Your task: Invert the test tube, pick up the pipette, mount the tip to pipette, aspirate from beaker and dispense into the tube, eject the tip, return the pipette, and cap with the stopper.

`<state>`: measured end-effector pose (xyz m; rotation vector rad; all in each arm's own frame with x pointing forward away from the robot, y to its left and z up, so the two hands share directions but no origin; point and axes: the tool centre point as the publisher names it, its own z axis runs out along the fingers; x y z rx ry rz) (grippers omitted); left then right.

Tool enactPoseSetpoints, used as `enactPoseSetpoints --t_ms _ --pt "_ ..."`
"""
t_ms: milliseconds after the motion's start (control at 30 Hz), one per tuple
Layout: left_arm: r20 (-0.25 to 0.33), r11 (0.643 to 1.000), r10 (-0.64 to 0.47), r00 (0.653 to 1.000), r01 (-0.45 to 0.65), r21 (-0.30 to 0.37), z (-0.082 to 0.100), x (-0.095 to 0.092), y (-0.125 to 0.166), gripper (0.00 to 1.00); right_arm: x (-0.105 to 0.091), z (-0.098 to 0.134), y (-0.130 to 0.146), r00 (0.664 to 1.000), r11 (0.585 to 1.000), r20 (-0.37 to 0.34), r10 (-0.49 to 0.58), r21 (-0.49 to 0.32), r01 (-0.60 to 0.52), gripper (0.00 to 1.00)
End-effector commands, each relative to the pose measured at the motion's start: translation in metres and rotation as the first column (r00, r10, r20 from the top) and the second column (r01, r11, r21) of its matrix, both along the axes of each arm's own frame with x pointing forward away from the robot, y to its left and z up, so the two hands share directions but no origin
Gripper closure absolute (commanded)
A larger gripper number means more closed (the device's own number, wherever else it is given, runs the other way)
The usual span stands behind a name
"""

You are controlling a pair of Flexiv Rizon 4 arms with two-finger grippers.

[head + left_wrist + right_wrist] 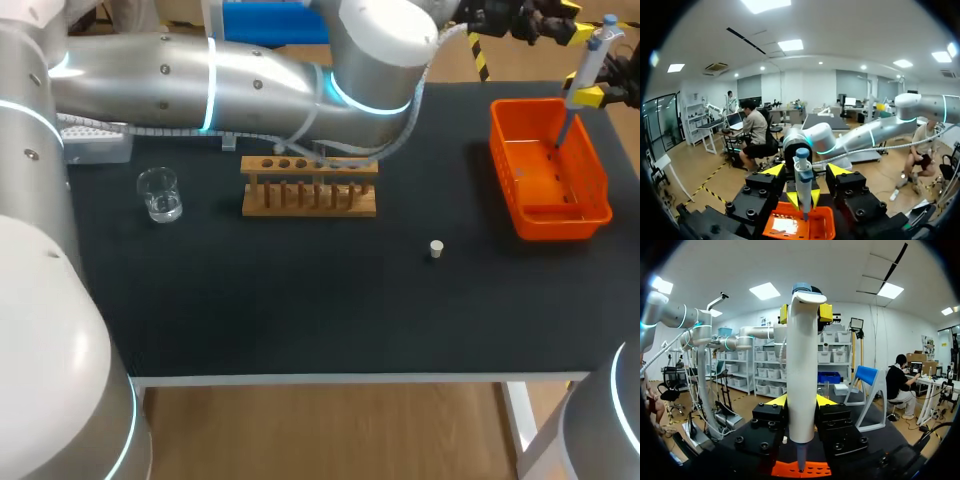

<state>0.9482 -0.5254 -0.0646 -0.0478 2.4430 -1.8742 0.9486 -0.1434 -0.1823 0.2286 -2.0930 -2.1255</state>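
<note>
Orange plastic, the rectangular basket sits at the far right of the black table. Directly above it hangs a slim white pipette with a blue head, upright, its thin lower end pointing down into the basket. The right gripper is clenched on the pipette's barrel, one yellow-tipped finger pressing each side. The left gripper is level with the pipette's upper part, and its fingers are spread wider than the barrel. In the left wrist view the pipette stands just ahead of them and between them; I cannot tell whether either finger touches it. The silver left arm stretches from the left along the table's far side to that corner. Beneath it, near the middle of the table, stands a wooden test tube rack with a row of holes and pegs. A small clear glass beaker holding a little clear liquid stands to the rack's left, apart from it. A small white stopper lies alone on the table between the rack and the basket, nearer the front. A white box shows at the far left, partly under the arm.
</note>
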Motion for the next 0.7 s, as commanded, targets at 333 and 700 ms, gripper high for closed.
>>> enactPoseSetpoints --t_ms 333,700 --pt "0.008 0.999 0.019 1.0 -0.019 0.028 0.01 -0.021 0.066 0.0 0.001 0.001 -0.001 1.0 1.0 0.0 0.004 -0.002 -0.004 1.0" --pt "0.034 0.999 0.034 0.999 -0.032 -0.039 -0.001 -0.044 0.101 0.0 0.001 0.001 -0.001 1.0 1.0 0.0 0.004 -0.002 -0.004 1.0"
